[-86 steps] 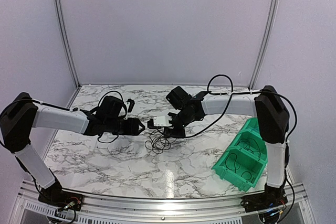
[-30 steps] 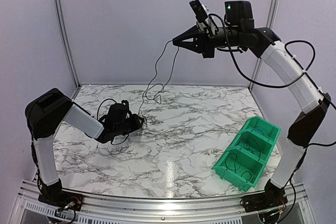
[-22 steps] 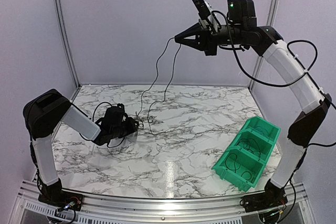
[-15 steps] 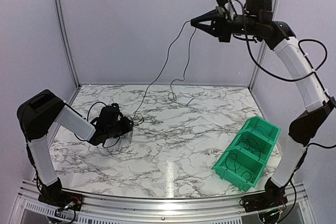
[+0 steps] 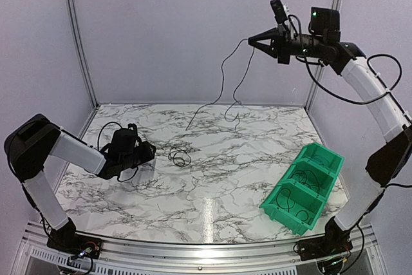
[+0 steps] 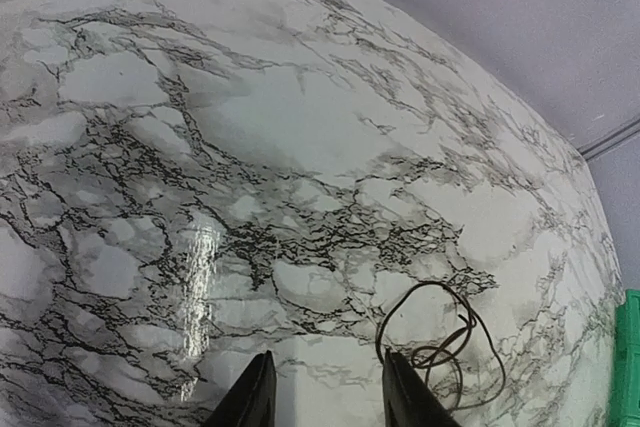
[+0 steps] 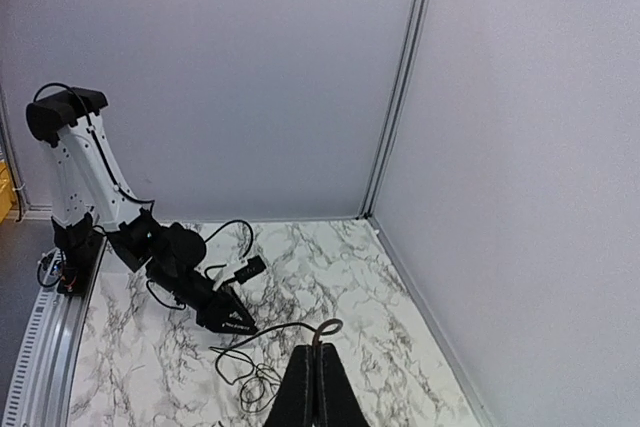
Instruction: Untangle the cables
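The right gripper [image 5: 252, 38] has its jaws pressed together on a thin black cable [image 5: 223, 82], high above the back of the table. In its wrist view the strand curls out in a small loop right at the closed fingertips. From that pinch the cable hangs in two slack strands, and their lower ends hang free above the marble table [image 5: 212, 207].

The left gripper [image 5: 152, 151] sits low over the left side of the table. Its jaws are parted by a moderate gap and nothing is between them (only bare marble shows there in its wrist view). Just beside one of its fingers [image 6: 400, 397] lies a small tangle [image 6: 440, 347] of thin dark loops, flat on the table. It appears separate from the hanging cable, though the strands are too fine to be sure.

Well to the right, near the front corner, stands a green bin [image 5: 283, 216] with three compartments. Thin dark bin cables [image 5: 293, 199] lie coiled inside it.
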{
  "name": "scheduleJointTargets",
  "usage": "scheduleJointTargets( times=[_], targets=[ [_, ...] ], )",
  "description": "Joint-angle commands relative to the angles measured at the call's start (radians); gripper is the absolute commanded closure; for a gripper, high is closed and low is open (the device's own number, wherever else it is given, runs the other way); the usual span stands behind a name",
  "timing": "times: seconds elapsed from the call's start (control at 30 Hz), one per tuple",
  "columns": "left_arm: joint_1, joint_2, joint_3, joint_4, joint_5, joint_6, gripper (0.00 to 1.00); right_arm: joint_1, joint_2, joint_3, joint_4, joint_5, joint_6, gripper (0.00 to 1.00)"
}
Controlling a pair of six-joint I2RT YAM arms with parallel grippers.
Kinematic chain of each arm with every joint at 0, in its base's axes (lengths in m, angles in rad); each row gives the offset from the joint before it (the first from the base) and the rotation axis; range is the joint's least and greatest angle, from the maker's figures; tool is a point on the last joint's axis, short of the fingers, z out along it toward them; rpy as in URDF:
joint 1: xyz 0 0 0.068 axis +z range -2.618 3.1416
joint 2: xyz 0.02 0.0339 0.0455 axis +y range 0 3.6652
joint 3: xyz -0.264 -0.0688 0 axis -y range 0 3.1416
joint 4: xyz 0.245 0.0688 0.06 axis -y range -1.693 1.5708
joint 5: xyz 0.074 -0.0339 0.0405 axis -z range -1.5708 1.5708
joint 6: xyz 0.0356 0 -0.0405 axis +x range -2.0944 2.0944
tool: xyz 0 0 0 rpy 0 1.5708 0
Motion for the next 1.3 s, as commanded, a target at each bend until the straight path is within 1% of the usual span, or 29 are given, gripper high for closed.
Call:
scheduleJointTargets(
  times=[0.0, 0.2, 0.43, 0.63, 0.77, 0.83, 0.93, 1.07, 1.17, 1.27],
  targets=[
    [0.002, -0.120, -0.024, -0.019, 0.006, 0.083, 0.58, 0.003, -0.019, -0.108, 0.050, 0.043, 0.002, 1.00],
    [0.002, -0.248, -0.025, -0.086, 0.022, 0.168, 0.53, 0.003, -0.045, -0.238, 0.033, 0.067, -0.048, 1.00],
    [0.003, -0.307, 0.049, -0.183, 0.092, 0.211, 0.50, 0.003, -0.077, -0.288, -0.045, 0.091, -0.123, 1.00],
    [0.002, -0.319, 0.231, -0.371, 0.111, 0.262, 0.47, 0.004, -0.112, -0.283, -0.123, 0.115, -0.172, 1.00],
    [0.002, -0.285, 0.418, -0.593, 0.065, 0.317, 0.45, 0.004, -0.147, -0.289, -0.176, 0.127, -0.204, 1.00],
    [0.001, -0.264, 0.490, -0.661, 0.068, 0.363, 0.44, 0.003, -0.171, -0.302, -0.201, 0.132, -0.223, 1.00],
    [0.003, -0.240, 0.541, -0.687, 0.048, 0.429, 0.43, 0.004, -0.220, -0.335, -0.229, 0.141, -0.244, 1.00],
    [0.004, -0.205, 0.561, -0.688, -0.010, 0.542, 0.41, 0.004, -0.313, -0.385, -0.276, 0.152, -0.285, 1.00],
    [0.009, -0.192, 0.539, -0.678, -0.062, 0.605, 0.39, 0.004, -0.383, -0.427, -0.323, 0.171, -0.335, 1.00],
    [0.021, -0.195, 0.494, -0.654, -0.095, 0.628, 0.39, 0.003, -0.457, -0.475, -0.351, 0.213, -0.372, 1.00]
  ],
)
